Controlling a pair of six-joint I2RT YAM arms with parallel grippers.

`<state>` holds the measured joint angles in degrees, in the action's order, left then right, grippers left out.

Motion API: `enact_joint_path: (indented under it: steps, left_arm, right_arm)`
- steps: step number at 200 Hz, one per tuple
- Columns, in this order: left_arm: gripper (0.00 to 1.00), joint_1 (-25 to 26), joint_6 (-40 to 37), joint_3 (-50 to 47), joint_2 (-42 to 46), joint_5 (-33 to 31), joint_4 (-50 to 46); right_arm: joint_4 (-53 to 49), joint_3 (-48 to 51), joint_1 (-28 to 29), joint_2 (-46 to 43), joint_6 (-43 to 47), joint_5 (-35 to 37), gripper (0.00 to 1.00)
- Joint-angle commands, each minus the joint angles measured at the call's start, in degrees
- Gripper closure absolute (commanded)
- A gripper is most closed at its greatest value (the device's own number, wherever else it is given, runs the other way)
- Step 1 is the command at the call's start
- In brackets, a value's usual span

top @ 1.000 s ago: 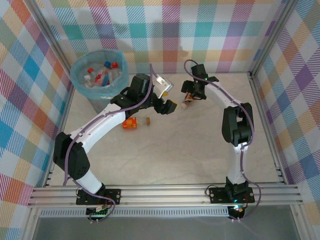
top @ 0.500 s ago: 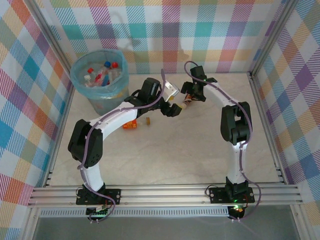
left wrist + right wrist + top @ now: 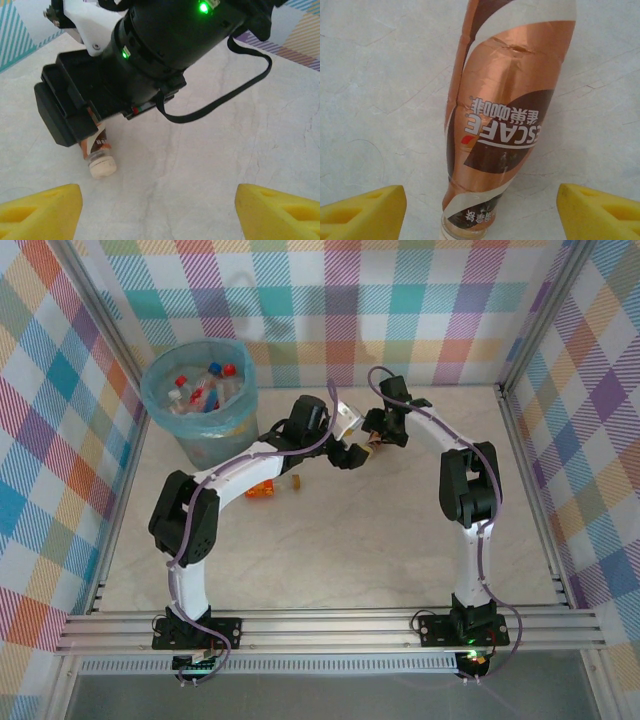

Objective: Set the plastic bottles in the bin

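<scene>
A copper-and-brown coffee bottle [image 3: 506, 115] lies on the table between the two grippers, its white cap [image 3: 101, 167] pointing at my left gripper. My right gripper [image 3: 480, 212] straddles it, yellow fingertips [image 3: 362, 210] wide on both sides and clear of the label. My left gripper [image 3: 160, 210] is open, well above bare table just short of the cap. In the top view the bottle [image 3: 371, 446] sits between left gripper [image 3: 349, 452] and right gripper [image 3: 379, 434]. An orange bottle [image 3: 260, 489] lies partly under the left arm. The bin [image 3: 166, 418] at far left holds several bottles [image 3: 205, 387].
The orange bottle's brown cap shows at its right end. The right arm's black wrist and cable [image 3: 165, 55] hang right in front of my left gripper. Checked walls and a metal frame [image 3: 530, 490] enclose the table.
The left arm has stretched right and back, bringing its gripper up to the coffee bottle's cap. The right gripper has come down over the bottle and its jaws have narrowed a little.
</scene>
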<state>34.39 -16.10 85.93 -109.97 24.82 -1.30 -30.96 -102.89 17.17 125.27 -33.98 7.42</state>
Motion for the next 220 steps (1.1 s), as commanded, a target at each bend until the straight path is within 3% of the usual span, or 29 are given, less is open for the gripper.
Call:
enact_joint_path:
  steps: [1, 49, 100, 127, 153, 185, 204, 220]
  left_arm:
    - [0.21, -0.9, 1.4, 2.2, -1.8, 0.1, 4.0]
    - [0.22, -2.4, 4.8, 3.4, -4.1, -2.1, 6.7]
    - [0.23, -2.8, 7.5, 5.4, -5.8, -5.4, 5.7]
    - [0.23, -2.8, 8.1, 4.6, -4.9, -6.3, 5.4]
    - [0.23, -2.8, 9.0, 4.1, -4.3, -6.9, 5.1]
    - [0.23, -2.8, 10.3, 4.0, -2.9, -8.1, 4.1]
    - [0.23, -2.9, 11.2, 4.7, -2.0, -7.9, 2.8]
    - [0.23, -2.8, 11.8, 4.7, -1.1, -7.3, 2.1]
  right_arm:
    - [-0.4, 0.6, -0.6, 1.3, -1.4, -1.1, 0.25]
    - [-0.9, 0.4, -0.7, 3.4, -4.7, -3.7, 0.32]
    - [-0.1, 0.4, -0.8, 6.7, -7.9, -7.0, 0.32]
    - [0.7, 1.1, -1.3, 7.5, -8.1, -8.2, 0.43]
    - [1.4, 2.2, -1.7, 7.4, -8.1, -8.6, 0.46]
    - [2.9, 3.7, -2.5, 7.4, -8.2, -10.5, 0.45]
    - [2.6, 3.6, -2.7, 7.8, -8.2, -11.1, 0.31]
    - [2.7, 3.6, -2.8, 7.9, -7.9, -11.1, 0.37]
